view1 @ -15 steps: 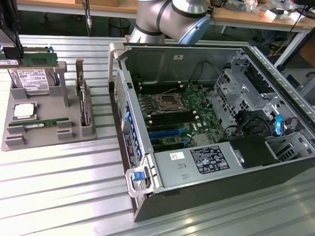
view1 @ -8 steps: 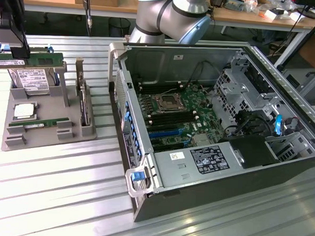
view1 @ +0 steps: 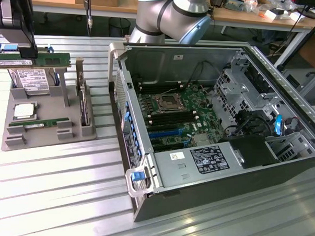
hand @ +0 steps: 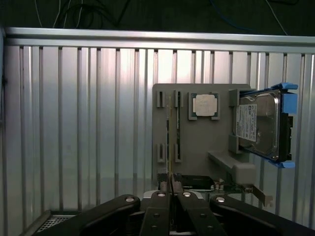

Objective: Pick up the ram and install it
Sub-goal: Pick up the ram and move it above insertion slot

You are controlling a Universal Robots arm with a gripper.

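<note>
Ribbed aluminium table (view1: 49, 197) under the lights, cluttered benches far behind, and an open computer case (view1: 143, 211) sitting at the middle and the exterior view's right. Over on that view's left is the grey parts tray (view1: 47, 139), and that's where the action is.

The gripper (hand: 170, 189) hangs above the far side of the tray, and it's got the ram (view1: 50, 58). The long green stick sits level and clear of the tray, in front of the hard drive (view1: 29, 80). From the wrist view the fingers (hand: 158, 199) are drawn nearly together, with just a thin board edge pinched between them. So it's clamped on the stick, not empty.

Down in the tray, a second green stick (view1: 39, 124) lies in its cradle on the near side. The square processor (view1: 24, 111) rests between it and the drive.

By my read, the pick is done and the install hasn't begun, because the stick is well apart from the case.

Seating it looks like the demanding part. The stick has to travel toward the exterior view's right and clear the case wall. Then its long edge must line up dead parallel with one of the black memory slots (view1: 175, 120) beside the processor socket (view1: 166, 104). It needs a straight, square push, as any tilt would probably jam it.
</note>
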